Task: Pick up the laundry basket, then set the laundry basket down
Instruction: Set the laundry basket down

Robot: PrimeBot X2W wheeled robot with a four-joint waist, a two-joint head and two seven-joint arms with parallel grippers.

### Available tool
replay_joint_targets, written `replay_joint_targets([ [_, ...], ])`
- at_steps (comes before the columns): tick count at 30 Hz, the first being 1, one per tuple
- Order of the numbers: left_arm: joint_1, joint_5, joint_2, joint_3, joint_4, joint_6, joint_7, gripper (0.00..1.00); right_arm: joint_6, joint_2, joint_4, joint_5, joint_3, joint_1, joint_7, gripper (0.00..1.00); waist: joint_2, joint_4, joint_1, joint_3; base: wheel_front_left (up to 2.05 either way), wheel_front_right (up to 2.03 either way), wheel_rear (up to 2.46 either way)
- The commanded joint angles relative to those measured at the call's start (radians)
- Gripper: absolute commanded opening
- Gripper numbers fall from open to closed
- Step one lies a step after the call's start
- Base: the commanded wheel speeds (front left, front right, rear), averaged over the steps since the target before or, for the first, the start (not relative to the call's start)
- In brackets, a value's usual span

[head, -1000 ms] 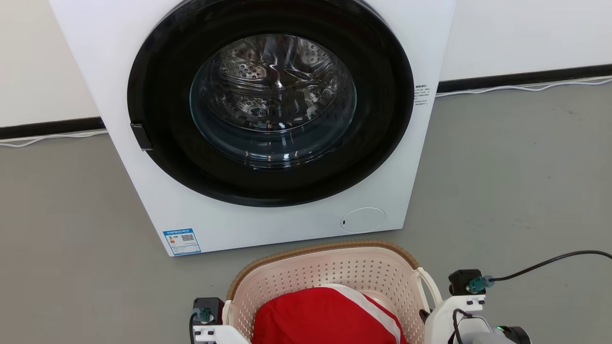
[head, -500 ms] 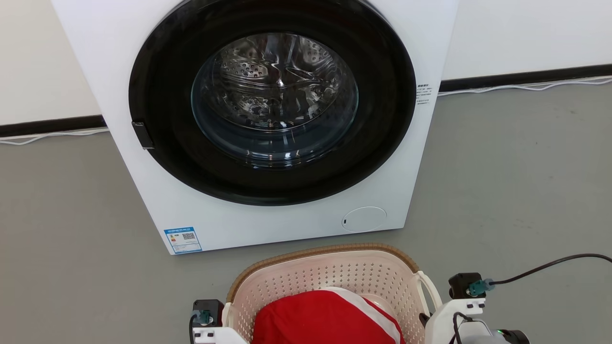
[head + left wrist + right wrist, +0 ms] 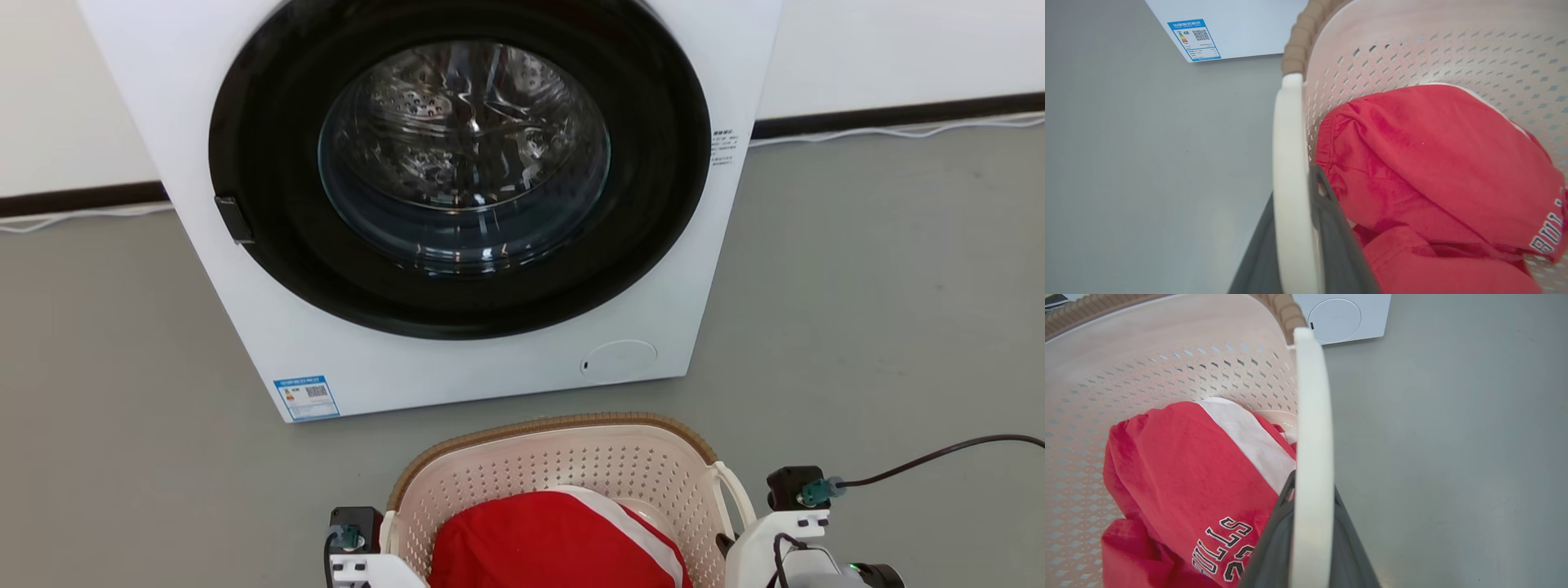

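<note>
The laundry basket (image 3: 571,461), cream perforated plastic with a brown woven-look rim (image 3: 555,425), sits at the bottom middle of the head view, just short of the washing machine. A red garment (image 3: 555,539) with white trim and lettering lies inside it. In the left wrist view my left gripper (image 3: 1293,183) is shut on the basket's white left loop handle (image 3: 1288,134), one dark finger on each side. My right gripper (image 3: 1312,482) is shut the same way on the right loop handle (image 3: 1310,408). I cannot tell whether the basket's base touches the floor.
A white front-loading washing machine (image 3: 457,371) with a closed round black-framed glass door (image 3: 465,155) stands straight ahead on the grey floor. Open floor (image 3: 882,310) lies to both sides. A black cable (image 3: 939,447) runs from my right wrist. White cords follow the baseboard (image 3: 898,126).
The head camera has moved: the washing machine sits slightly higher in the picture and the floor gap before the basket is wider. The basket and both grips keep their places.
</note>
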Motion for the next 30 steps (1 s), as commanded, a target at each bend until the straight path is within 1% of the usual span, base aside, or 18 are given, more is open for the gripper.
replay_joint_targets([
  [1,-0.05,-0.003,0.017,0.005,-0.001,-0.001,-0.016,0.0,0.006,0.0,-0.016,0.011,0.015,-0.034,-0.029,0.0,-0.0001,-0.001,0.0,0.012,0.0,0.0,0.0],
  [9,-0.089,-0.001,0.017,-0.013,0.007,0.005,-0.035,0.0,0.006,0.0,-0.026,0.046,0.035,-0.053,-0.074,0.0,-0.0001,-0.001,0.0,0.07,0.0,0.0,0.0],
  [17,-0.175,0.006,0.017,-0.017,0.018,0.025,-0.053,0.0,0.006,0.0,-0.034,0.069,0.057,-0.119,-0.141,0.0,-0.0001,0.015,0.0,0.195,0.0,0.0,0.0],
  [18,-0.175,0.006,0.017,-0.017,0.018,0.025,-0.053,0.0,0.006,0.0,-0.034,0.069,0.057,-0.119,-0.141,0.0,-0.0001,0.015,0.0,0.195,0.0,0.0,0.0],
  [19,-0.205,0.009,0.017,-0.016,0.02,0.029,-0.057,0.0,0.006,0.0,-0.032,0.073,0.058,-0.141,-0.161,0.0,-0.0001,0.021,0.0,0.233,0.0,0.0,0.0],
  [22,-0.234,0.012,0.017,-0.016,0.022,0.033,-0.061,0.0,0.006,0.0,-0.03,0.076,0.06,-0.165,-0.178,0.0,-0.0001,0.026,0.0,0.272,0.0,0.0,0.0],
  [30,-0.367,0.04,0.024,-0.011,0.03,0.053,-0.072,0.0,0.006,0.0,-0.024,0.075,0.059,-0.28,-0.236,0.0,-0.0001,0.043,0.0,0.454,0.0,0.0,0.0],
])
